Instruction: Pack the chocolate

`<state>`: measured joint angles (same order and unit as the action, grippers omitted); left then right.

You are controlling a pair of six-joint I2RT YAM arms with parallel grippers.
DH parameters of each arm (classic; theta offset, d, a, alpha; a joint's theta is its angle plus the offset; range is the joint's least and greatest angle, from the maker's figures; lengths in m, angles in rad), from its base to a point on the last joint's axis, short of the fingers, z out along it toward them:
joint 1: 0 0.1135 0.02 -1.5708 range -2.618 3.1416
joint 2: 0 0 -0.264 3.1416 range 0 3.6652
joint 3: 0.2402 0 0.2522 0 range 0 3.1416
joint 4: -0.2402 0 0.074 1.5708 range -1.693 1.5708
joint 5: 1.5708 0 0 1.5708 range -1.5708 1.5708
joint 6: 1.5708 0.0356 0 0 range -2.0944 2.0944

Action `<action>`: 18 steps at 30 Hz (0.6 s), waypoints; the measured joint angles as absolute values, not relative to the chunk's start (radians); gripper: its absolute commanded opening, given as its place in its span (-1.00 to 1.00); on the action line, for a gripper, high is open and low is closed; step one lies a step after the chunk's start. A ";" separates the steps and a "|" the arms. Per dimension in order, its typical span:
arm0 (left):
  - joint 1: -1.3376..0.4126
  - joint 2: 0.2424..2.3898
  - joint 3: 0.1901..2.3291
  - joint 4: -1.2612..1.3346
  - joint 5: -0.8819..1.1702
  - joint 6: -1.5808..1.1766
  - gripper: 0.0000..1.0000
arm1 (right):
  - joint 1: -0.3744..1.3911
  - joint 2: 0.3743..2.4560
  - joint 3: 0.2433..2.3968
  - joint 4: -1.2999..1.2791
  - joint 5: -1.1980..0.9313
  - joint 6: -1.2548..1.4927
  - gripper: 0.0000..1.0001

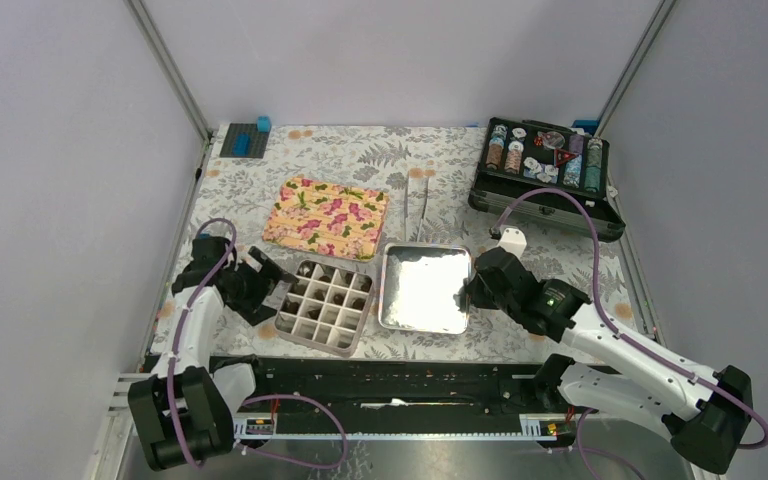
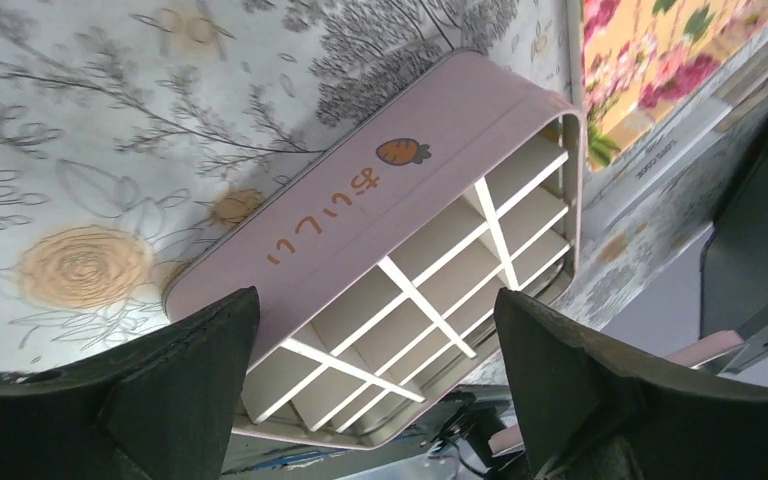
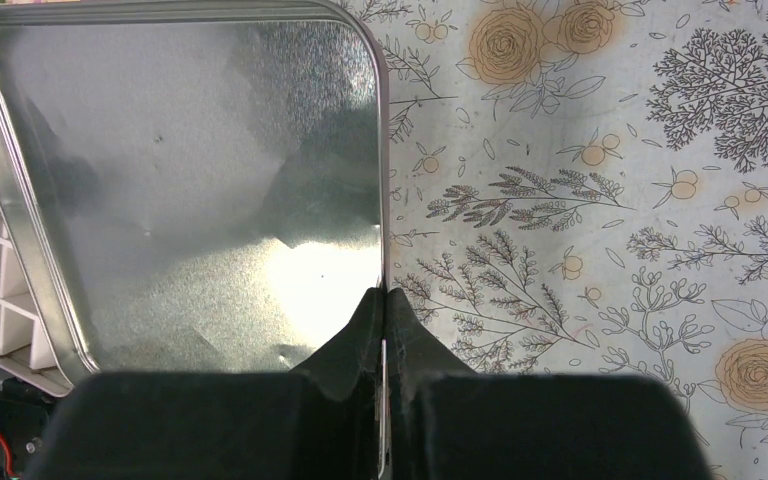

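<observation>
The chocolate point(image 1: 338, 297) already fills several cells of the pink gridded box point(image 2: 340, 220), the left gripper point(image 1: 280, 291) waits released beside it, and the right gripper point(image 3: 385, 298) is clenched on the silver lid's point(image 1: 425, 288) rim, so closing seemingly remains.

Left gripper point(image 2: 375, 305), fingers point(image 2: 175, 390) spread wide to either side of the near end of a pink gridded box point(image 2: 340, 225) on a floral tablecloth point(image 2: 110, 120). White dividers point(image 2: 430, 300) form its compartments, and a carrot emblem point(image 2: 402, 152) marks its side wall. A yellow floral-print item point(image 2: 680, 50) lies beyond.
</observation>
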<state>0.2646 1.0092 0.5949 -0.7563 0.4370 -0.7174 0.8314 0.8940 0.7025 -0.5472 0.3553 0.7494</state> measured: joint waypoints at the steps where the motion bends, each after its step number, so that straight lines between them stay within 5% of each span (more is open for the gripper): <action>1: 0.244 1.009 0.591 -0.751 0.436 -0.731 0.83 | 0.831 0.890 0.702 -0.548 0.355 0.749 -1.00; 18: -0.240 1.048 0.581 -0.571 0.373 -1.018 0.83 | 0.831 0.865 0.702 -0.548 0.352 0.750 -1.00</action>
